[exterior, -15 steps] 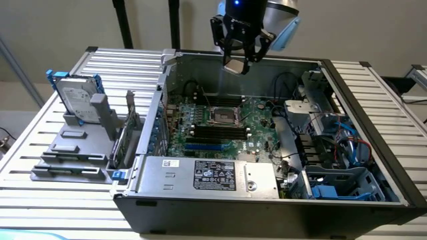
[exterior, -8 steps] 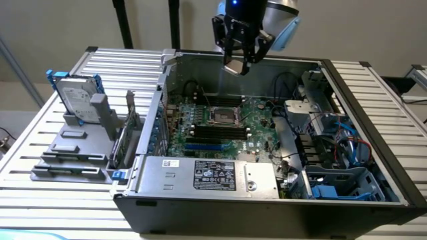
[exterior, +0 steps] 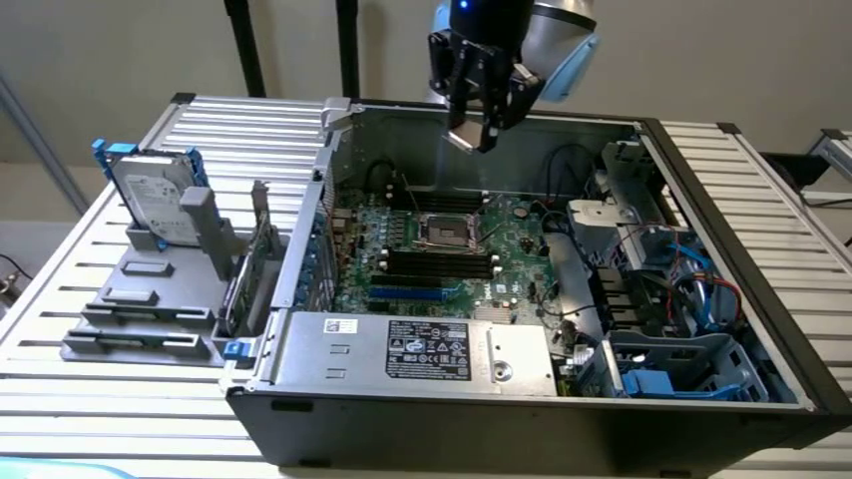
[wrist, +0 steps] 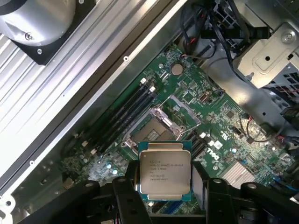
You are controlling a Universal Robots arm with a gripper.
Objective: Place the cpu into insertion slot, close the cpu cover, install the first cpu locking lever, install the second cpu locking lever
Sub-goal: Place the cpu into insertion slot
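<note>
One square silvery-tan cpu (wrist: 164, 171), pinched in black gripper (exterior: 477, 135) jaws, hangs well above the dark metal-rimmed insertion slot (exterior: 448, 233).

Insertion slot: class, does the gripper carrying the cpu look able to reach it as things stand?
Probably yes. The gripper holds the cpu above the open case, and the insertion slot lies exposed below, with no cable or part across it.
</note>
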